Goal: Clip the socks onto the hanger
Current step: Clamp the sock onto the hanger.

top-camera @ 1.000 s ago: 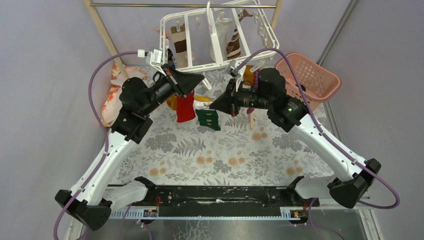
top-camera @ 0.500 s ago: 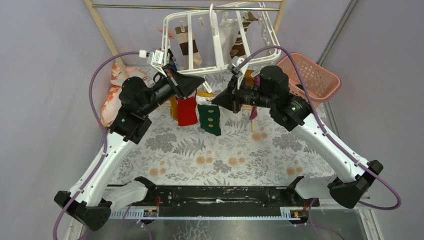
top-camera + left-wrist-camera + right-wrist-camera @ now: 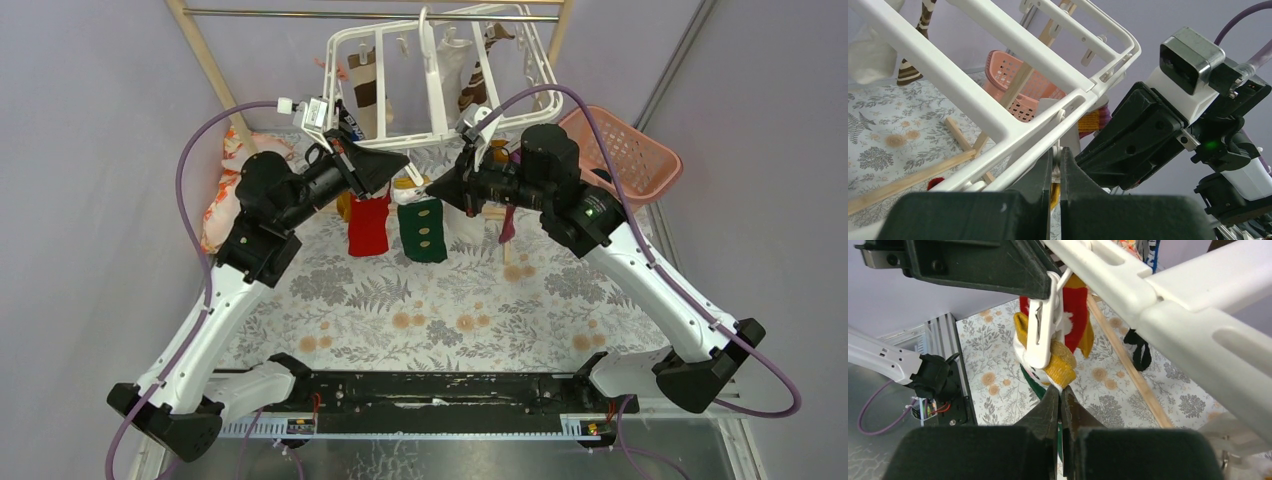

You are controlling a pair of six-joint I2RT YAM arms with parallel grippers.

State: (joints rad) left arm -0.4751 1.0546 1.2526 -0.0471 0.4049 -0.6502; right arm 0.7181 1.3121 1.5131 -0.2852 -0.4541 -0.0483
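The white hanger (image 3: 432, 75) hangs tilted from the rod, with brown-striped socks (image 3: 365, 92) clipped at its back. My left gripper (image 3: 398, 160) is shut on a white clip (image 3: 1057, 150) at the hanger's near rail (image 3: 998, 107). My right gripper (image 3: 428, 192) is shut on a green dotted sock (image 3: 422, 230) with a yellow cuff (image 3: 1060, 365) and holds it up against that clip (image 3: 1040, 335). I cannot tell whether the clip grips the cuff. A red sock (image 3: 368, 225) hangs just left of it.
A pink lattice basket (image 3: 628, 150) stands at the back right. An orange-and-white cloth (image 3: 222, 195) lies at the left by the wooden rack's leg (image 3: 205, 60). A purple sock (image 3: 507, 225) hangs under the right arm. A wooden bar (image 3: 1128, 365) lies on the floral table.
My right gripper has lifted the green sock up and slightly right to the clip that my left gripper holds. The hanger has shifted slightly right and toward the front.
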